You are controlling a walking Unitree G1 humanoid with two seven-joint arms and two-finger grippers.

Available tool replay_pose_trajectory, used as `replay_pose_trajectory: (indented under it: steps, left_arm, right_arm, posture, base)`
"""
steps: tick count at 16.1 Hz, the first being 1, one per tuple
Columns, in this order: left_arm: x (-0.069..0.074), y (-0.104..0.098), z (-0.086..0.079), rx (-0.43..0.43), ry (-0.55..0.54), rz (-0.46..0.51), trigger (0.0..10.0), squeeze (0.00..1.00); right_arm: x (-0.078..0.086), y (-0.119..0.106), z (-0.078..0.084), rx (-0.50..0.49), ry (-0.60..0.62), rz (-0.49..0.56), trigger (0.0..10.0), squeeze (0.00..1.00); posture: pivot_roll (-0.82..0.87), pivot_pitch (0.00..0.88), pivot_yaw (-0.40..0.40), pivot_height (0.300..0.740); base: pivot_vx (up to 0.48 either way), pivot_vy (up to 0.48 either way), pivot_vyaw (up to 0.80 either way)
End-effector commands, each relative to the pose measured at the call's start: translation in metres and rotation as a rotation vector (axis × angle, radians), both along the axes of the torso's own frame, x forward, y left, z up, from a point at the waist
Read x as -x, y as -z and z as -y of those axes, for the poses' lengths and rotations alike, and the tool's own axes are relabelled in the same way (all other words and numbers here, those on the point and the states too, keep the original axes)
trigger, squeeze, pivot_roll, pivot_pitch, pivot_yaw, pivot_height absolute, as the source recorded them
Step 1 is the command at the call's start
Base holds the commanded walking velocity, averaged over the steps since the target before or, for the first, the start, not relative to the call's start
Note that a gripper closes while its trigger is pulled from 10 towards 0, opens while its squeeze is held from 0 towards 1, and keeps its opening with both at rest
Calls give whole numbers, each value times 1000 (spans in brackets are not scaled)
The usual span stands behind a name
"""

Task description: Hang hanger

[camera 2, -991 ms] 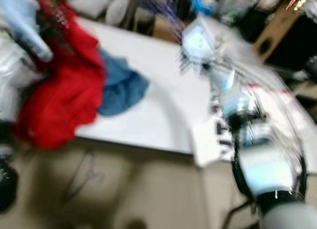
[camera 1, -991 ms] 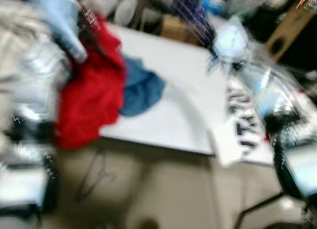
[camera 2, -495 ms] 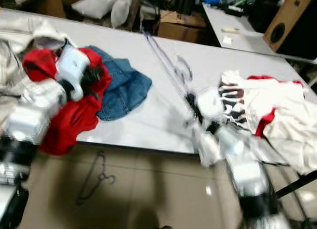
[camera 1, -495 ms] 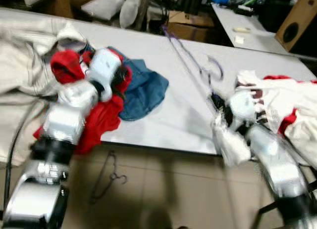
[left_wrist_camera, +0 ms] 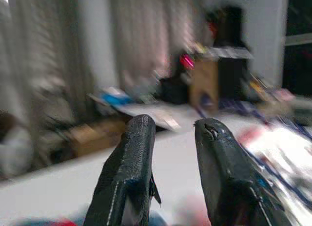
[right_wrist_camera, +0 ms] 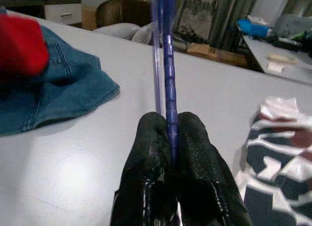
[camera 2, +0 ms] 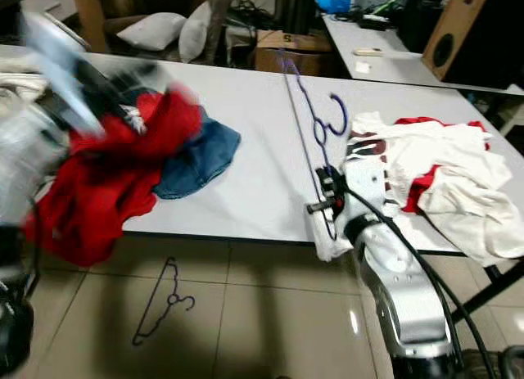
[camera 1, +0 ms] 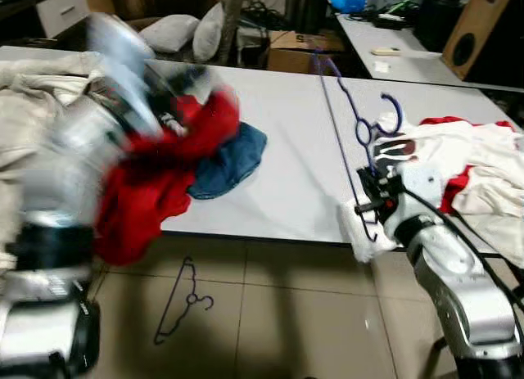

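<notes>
A purple-blue hanger (camera 1: 348, 117) is held up slanted above the white table (camera 1: 286, 174), its hook (camera 1: 385, 121) pointing toward the right-hand clothes. My right gripper (camera 1: 370, 191) sits at the table's front edge, shut on the hanger's lower end; in the right wrist view the rod (right_wrist_camera: 168, 74) runs out from between the closed fingers (right_wrist_camera: 148, 157). My left arm (camera 1: 115, 117) is blurred over the red garment (camera 1: 155, 182). Its gripper (left_wrist_camera: 174, 126) is open, and I see nothing between its tips.
A blue denim piece (camera 1: 233, 162) lies beside the red garment. White and red clothes (camera 1: 475, 166) are heaped at the right, beige fabric (camera 1: 33, 117) at the left. A white cloth (camera 1: 360, 232) hangs off the front edge. A black wire hanger (camera 1: 184, 301) lies on the tiled floor.
My left arm has swung sideways over the red garment and is blurred with motion. The right gripper still holds the hanger at the table's edge; the camera view has shifted.
</notes>
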State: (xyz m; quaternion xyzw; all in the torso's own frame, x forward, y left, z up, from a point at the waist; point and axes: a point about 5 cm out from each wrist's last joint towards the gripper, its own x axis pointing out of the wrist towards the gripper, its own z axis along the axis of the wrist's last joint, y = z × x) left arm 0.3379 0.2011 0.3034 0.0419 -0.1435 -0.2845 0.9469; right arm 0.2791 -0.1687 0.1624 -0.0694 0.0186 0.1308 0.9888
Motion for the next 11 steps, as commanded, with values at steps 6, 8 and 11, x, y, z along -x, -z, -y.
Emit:
replay_pose_trajectory:
  steps: [6,8,11]
  left_arm:
    - [40,82,-52,-523,-132,-347,10000,1000]
    - [71,94,-54,-543,-8,-422,10000,1000]
    - [88,114,-56,-674,42,-524,10000,1000]
  right_arm:
    - [-13,-27,-26,62,-255,37,10000,0]
    - [-2,-33,-45,149,-548,5,10000,0]
    - [5,-26,-61,210,-724,-75,10000,0]
  posture:
    - [30,0,-108,740]
    - [30,0,-108,740]
    - [37,0,-115,740]
  base:
    - [0,0,0]
    - [0,0,0]
    - [0,0,0]
